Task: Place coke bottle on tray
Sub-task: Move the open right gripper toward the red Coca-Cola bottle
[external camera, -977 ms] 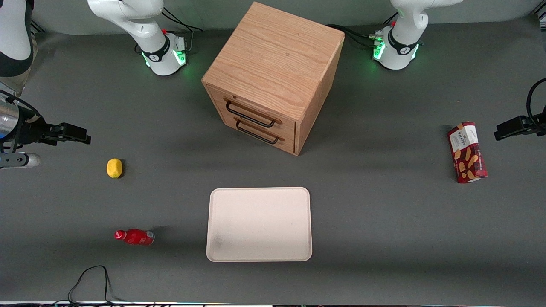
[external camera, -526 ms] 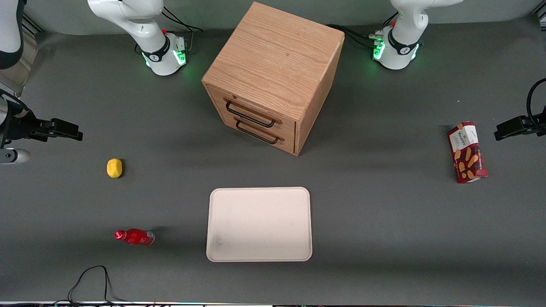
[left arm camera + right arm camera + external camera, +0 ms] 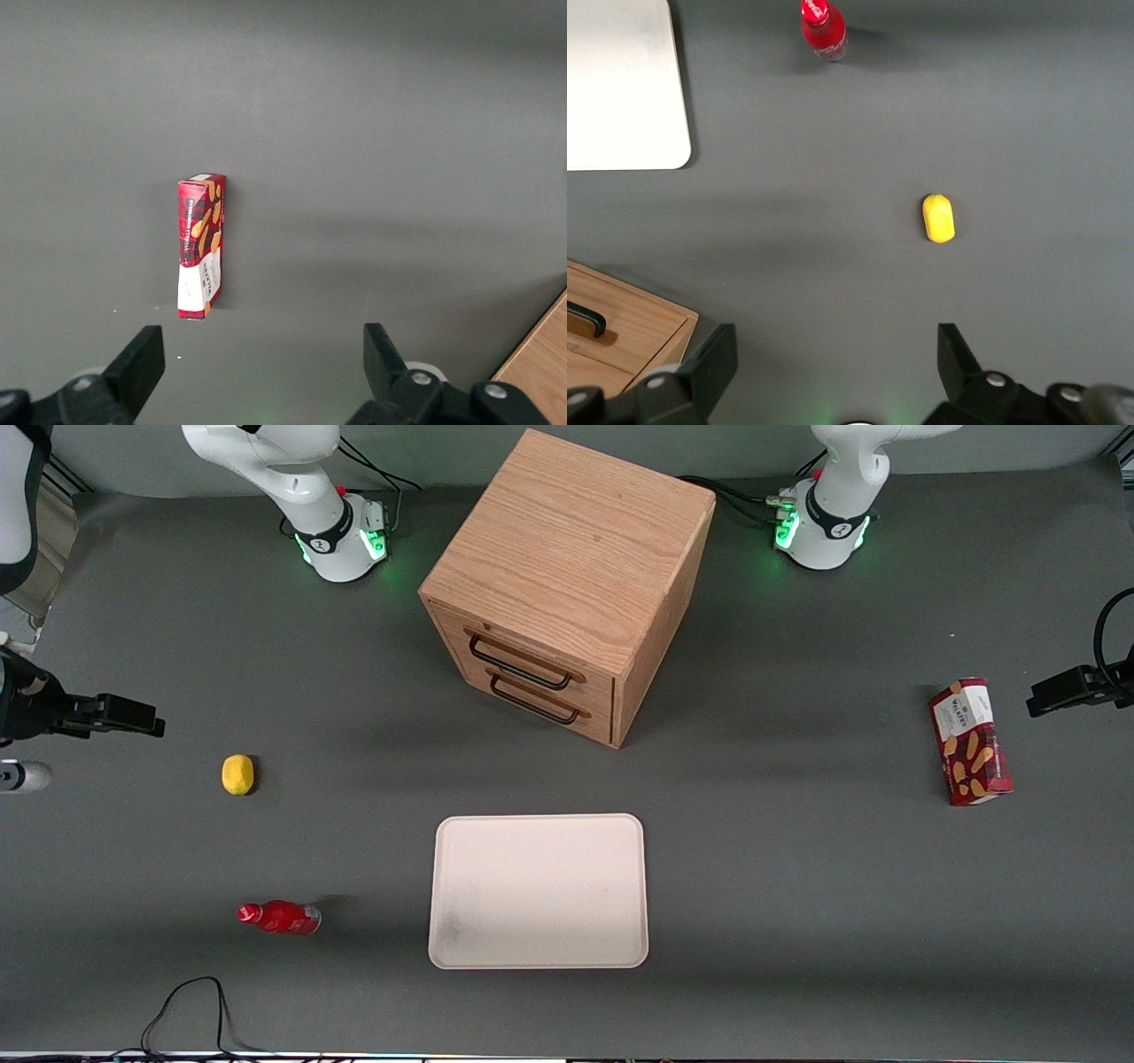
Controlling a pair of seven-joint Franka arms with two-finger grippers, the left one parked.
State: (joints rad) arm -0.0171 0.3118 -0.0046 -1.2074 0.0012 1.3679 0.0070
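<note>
The coke bottle (image 3: 279, 917), small and red with a red cap, lies on its side on the grey table, beside the tray and toward the working arm's end; it also shows in the right wrist view (image 3: 823, 27). The cream tray (image 3: 539, 890) lies flat in front of the wooden cabinet, and one rounded corner (image 3: 620, 88) of it reaches the wrist view. My right gripper (image 3: 133, 717) hangs open well above the table, farther from the front camera than the bottle. Its fingertips (image 3: 835, 363) hold nothing, and only bare table shows between them.
A yellow lemon-sized object (image 3: 237, 774) (image 3: 938, 218) lies between the gripper and the bottle. The wooden two-drawer cabinet (image 3: 567, 584) stands mid-table. A red snack box (image 3: 970, 741) lies toward the parked arm's end. A black cable (image 3: 190, 1005) loops at the table's front edge.
My right gripper has drifted a little toward the working arm's end of the table and nearer the front camera. The bottle, tray and other objects have not moved.
</note>
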